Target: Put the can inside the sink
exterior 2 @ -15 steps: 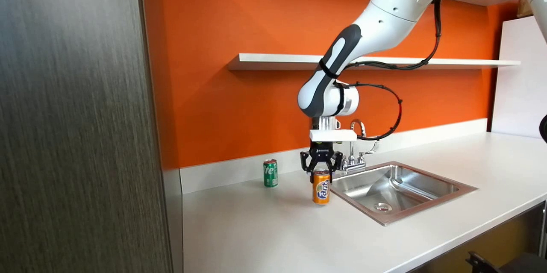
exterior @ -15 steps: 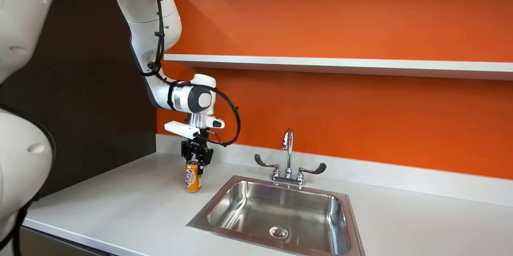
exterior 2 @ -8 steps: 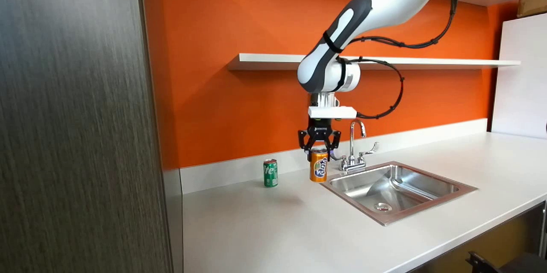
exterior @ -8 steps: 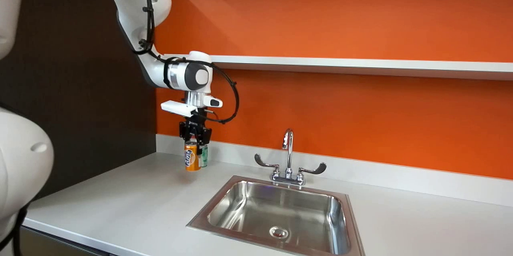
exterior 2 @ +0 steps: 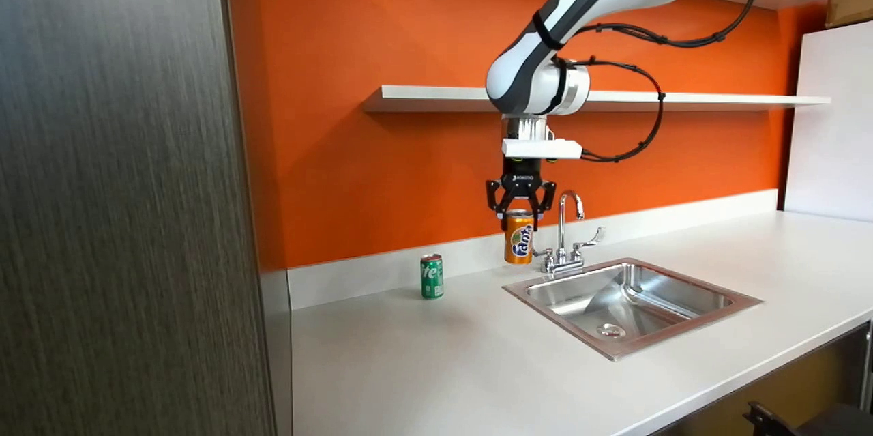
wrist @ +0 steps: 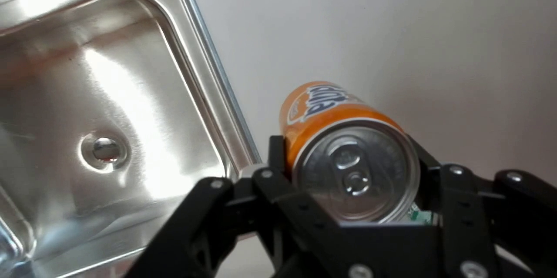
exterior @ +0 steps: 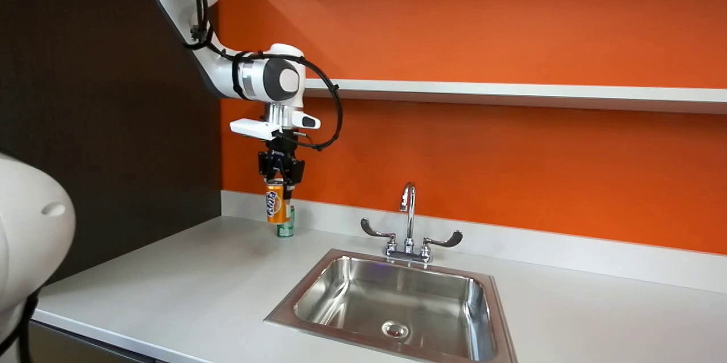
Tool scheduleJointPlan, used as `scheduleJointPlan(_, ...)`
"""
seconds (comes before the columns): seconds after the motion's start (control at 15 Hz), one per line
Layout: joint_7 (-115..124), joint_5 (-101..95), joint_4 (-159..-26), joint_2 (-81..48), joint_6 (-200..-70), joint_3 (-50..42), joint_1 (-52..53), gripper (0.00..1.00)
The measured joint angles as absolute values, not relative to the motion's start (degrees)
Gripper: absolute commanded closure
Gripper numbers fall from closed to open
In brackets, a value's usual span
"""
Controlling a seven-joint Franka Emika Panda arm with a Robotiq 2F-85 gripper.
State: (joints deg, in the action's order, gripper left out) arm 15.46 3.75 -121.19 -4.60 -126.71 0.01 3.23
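Jaws are closed around the can, which is held between the two fingers just below its top, with the gripper pointed straight down. Over the last second the can has been lifted off the counter, and it is now held higher and slightly farther right than half a second ago, as is shown in both exterior views. By this the pick-up can be counted as done, and the carrying seems only just begun. At present the can is held roughly upright in the air, to the left of the sink; in the wrist view it is seen just outside the rim, so it is judged not to be over the drain yet. Near the far wall, the green can is seen standing on the counter. Next, a move to the right and toward the near side is probably called for, after which the can should be lowered before being let go. Care may be needed around the faucet, whose left handle could be bumped on a path kept too far back.
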Motion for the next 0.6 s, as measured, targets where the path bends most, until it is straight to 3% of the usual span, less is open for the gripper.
scheduleJointPlan(0.6, 15.5, 3.93, -129.27, 0.61, -126.73, -4.97, -1.96, 0.62)
